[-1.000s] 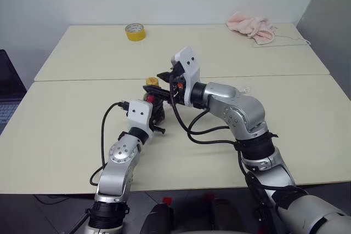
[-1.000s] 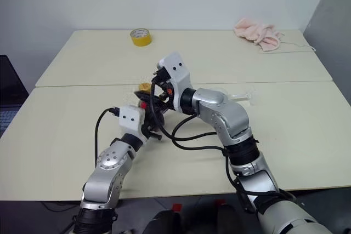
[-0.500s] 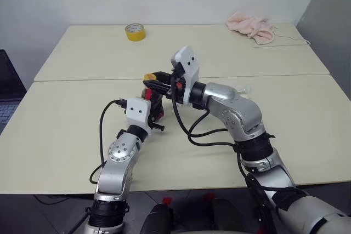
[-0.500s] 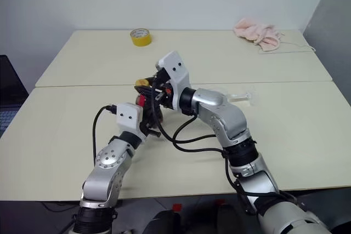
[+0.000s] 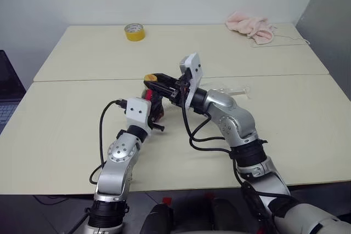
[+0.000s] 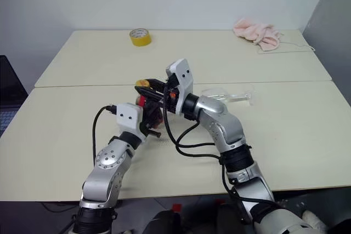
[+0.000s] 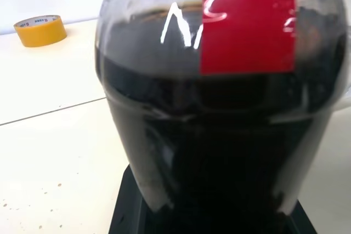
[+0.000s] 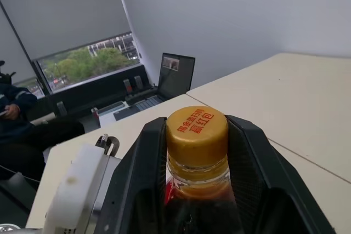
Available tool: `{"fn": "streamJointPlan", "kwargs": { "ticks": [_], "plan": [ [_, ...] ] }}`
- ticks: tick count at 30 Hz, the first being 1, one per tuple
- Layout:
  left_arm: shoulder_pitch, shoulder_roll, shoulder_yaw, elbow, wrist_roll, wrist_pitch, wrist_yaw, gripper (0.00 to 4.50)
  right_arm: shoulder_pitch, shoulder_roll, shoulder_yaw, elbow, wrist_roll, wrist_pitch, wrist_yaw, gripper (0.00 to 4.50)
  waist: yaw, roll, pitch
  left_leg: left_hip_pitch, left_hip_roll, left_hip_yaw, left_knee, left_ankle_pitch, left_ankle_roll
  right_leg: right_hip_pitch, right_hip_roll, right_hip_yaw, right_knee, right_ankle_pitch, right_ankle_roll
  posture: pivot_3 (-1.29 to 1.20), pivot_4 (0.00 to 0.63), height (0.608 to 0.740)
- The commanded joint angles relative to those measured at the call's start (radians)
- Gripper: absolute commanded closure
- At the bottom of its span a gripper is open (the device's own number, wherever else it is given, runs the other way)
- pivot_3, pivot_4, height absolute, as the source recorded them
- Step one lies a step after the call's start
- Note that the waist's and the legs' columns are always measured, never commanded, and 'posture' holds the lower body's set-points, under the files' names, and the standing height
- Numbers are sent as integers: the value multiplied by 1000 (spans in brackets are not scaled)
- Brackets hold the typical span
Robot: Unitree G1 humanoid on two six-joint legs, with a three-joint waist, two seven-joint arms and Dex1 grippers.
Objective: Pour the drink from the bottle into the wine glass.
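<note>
Now your left jaws point(image 5: 155, 114) are closed on the lower body of the bottle point(image 7: 219, 108), holding it upright just above the bench point(image 5: 66, 130). From the left wrist you see the dark drink point(image 7: 219, 152) filling the bottle up to about the middle of the red label point(image 7: 247, 20).

Your right jaws point(image 8: 196, 135) come in from the right, level with the bottle's top. Their 2 black fingers point(image 8: 145, 163) sit on either side of the yellow cap point(image 8: 197, 129), pressed against it; they grip the cap.

The wine glass point(image 6: 222, 95) lies on its side on the bench behind your right forearm, well to the right of both jaws, with its stem and foot pointing right.

Far beyond the jaws, a yellow tape roll point(image 5: 135, 32) sits near the bench's back edge. A pink cloth point(image 5: 251, 26) lies at the back right corner. From the right wrist you also see a laptop point(image 8: 173, 75) off to the bench's left.
</note>
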Motion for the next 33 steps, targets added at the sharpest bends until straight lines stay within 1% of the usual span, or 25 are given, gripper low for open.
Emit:
{"fn": "streamJointPlan", "kwargs": {
  "ticks": [1, 11, 13, 16, 18, 21, 24, 26, 28, 29, 31, 33],
  "plan": [
    [-7, 1, 0, -36, 0, -10, -1, 3760, -4, 48, -25, -56, 91, 31, 9, 3258, 0, 0, 0, 0, 0, 0, 0, 0, 0, 0, 0, 0, 0, 0, 0, 0, 150, 740],
    [-8, 0, -3, -35, 0, -10, -3, 3761, 14, 75, -74, -101, 163, 122, -36, 3283, 0, 0, 0, 0, 0, 0, 0, 0, 0, 0, 0, 0, 0, 0, 0, 0, 150, 740],
    [-9, 0, -3, -35, 0, -10, -2, 3761, 13, 39, -33, -111, 93, 66, -30, 3290, 0, 0, 0, 0, 0, 0, 0, 0, 0, 0, 0, 0, 0, 0, 0, 0, 150, 740],
    [-8, 2, -2, -36, 0, -10, -1, 3761, 11, -30, 45, -113, -89, -115, -66, 3291, 1, 0, 0, 0, -1, 0, 0, 0, 0, 0, 0, 0, 0, 0, 0, 0, 150, 740],
    [-7, 1, -3, -37, 1, -11, 1, 3761, 15, -47, 55, -121, -125, -179, -76, 3291, 1, 0, 0, 0, -1, 0, 0, 0, 0, 0, 0, 0, 0, 0, 0, 0, 150, 740],
    [-7, 2, 0, -37, 0, -12, 2, 3761, 43, -101, 26, -220, -113, -189, -61, 3292, 0, 0, 0, 0, 0, 0, 0, 0, 0, 0, 0, 0, 0, 0, 0, 0, 150, 740],
    [-4, 1, 3, -41, -2, -15, 3, 3761, 109, -215, 11, -367, -105, -179, -15, 3292, 4, 0, 0, 0, 0, 0, 0, 0, 0, 0, 0, 0, -1, 0, 0, 0, 150, 740],
    [-1, 0, 5, -43, -3, -19, 4, 3761, 160, -281, -15, -440, -89, -155, -9, 3293, 8, 0, 0, -1, -1, 0, 1, 0, 0, 1, -1, 0, -1, 0, 0, 0, 150, 740],
    [0, -2, 7, -44, -4, -22, 4, 3761, 197, -323, -37, -480, -75, -133, -14, 3293, 9, 0, 0, 0, -1, 0, 1, 0, 0, 1, 0, 0, -1, 0, 0, 0, 150, 740],
    [1, -3, 10, -44, -6, -24, 6, 3761, 230, -342, -66, -500, -62, -114, -27, 3293, 10, 0, 0, 0, 0, 0, 1, 0, 0, 1, 0, 0, -1, 0, 0, 0, 150, 740],
    [-1, -6, 19, -42, -10, -31, 8, 3761, 349, -388, -158, -522, -44, -58, -68, 3294, 13, 0, 0, 0, 0, 0, 0, 0, 0, 1, 0, 0, -1, 0, 0, 0, 150, 740],
    [-4, -8, 25, -39, -13, -36, 8, 3761, 446, -411, -229, -523, -37, -26, -109, 3294, 23, -1, 0, 0, 0, 0, 0, 0, 0, 3, 0, 0, -2, 0, 0, 0, 150, 740]
  ]
}}
